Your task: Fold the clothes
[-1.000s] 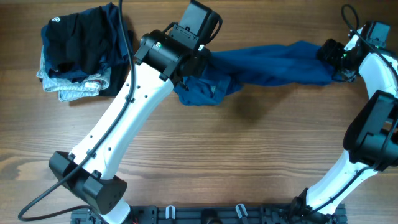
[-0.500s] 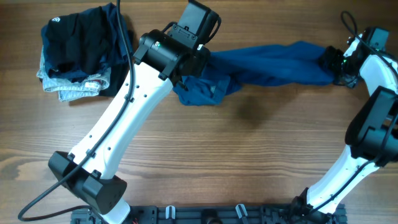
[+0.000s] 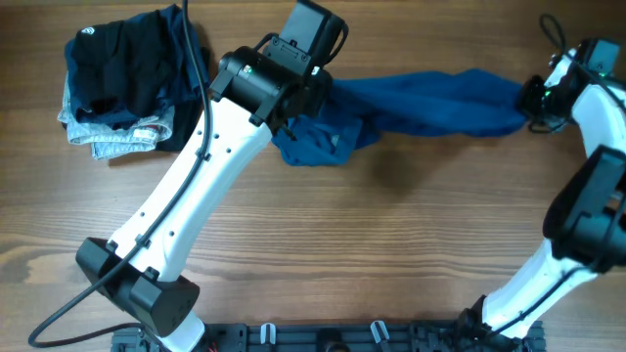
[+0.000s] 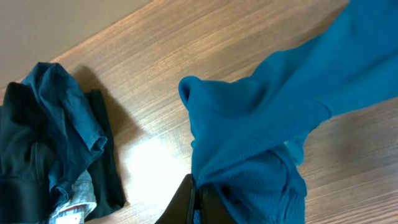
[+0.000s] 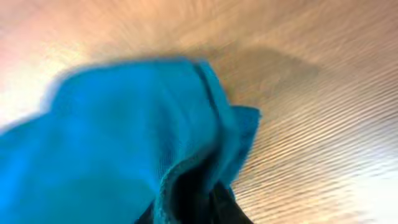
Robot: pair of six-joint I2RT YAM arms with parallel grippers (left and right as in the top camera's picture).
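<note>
Camera overhead: shows the clothes [image 3: 430,103] drawn out as a twisted band across the upper middle of the frame, over the table [image 3: 391,244], with a loose wad at the left end. Puts the left gripper [image 3: 318,98] at that wad and the right gripper [image 3: 533,98] at the far right tip. Leaves the black garment [image 3: 117,68] and denim piece [image 3: 108,137] piled upper left, well apart. Left wrist: shows the left gripper [image 4: 196,202] pinched fully together on a fold of the clothes [image 4: 261,124] at bottom centre, knit drooping softly. Right wrist, blurred: shows a hemmed corner of the clothes [image 5: 124,124] running down into the right gripper [image 5: 193,202] at the bottom edge; cannot tell whether clamped or merely around it. Reads as light, limp knit: sags, twists, likely slides in a loose pinch. Best taken at hems or corners, then spread flat before any fold.
</note>
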